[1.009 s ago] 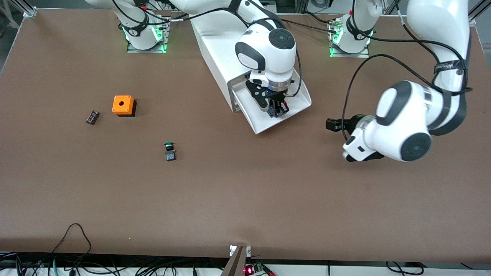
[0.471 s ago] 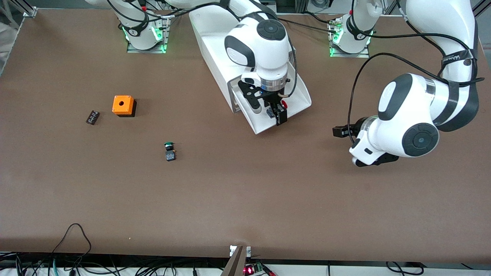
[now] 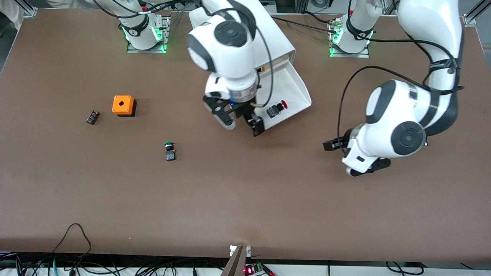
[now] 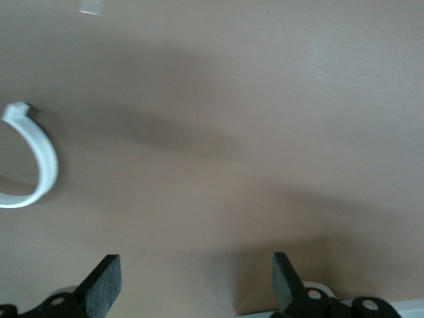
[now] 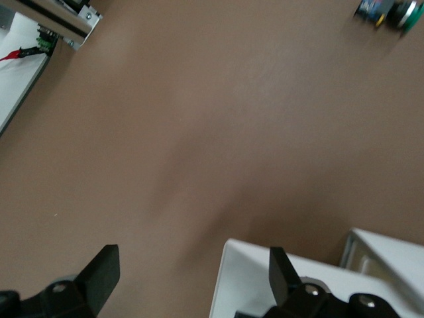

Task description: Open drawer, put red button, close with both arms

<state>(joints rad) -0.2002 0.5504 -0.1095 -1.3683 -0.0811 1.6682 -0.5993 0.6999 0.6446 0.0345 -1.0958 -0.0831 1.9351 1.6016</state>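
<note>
The red button (image 3: 277,109) lies on its side in the open white drawer (image 3: 295,86), near the drawer's front edge. My right gripper (image 3: 243,126) is open and empty, over the drawer's front corner toward the right arm's end. Its wrist view shows the open gripper (image 5: 192,275) above a white drawer corner (image 5: 265,278). My left gripper (image 3: 327,145) is high over the bare table, off the drawer toward the left arm's end. Its wrist view shows it open (image 4: 195,281) and empty, with a white curved rim (image 4: 41,162) farther off.
The white cabinet (image 3: 268,34) stands between the arm bases. A green-capped button (image 3: 169,150), also in the right wrist view (image 5: 391,13), an orange box with a hole (image 3: 123,105) and a small dark part (image 3: 92,117) lie toward the right arm's end.
My right gripper let go of the red button in the drawer, then rose and moved off toward the drawer's front corner. The left arm swung a little and its gripper shifted slightly.
</note>
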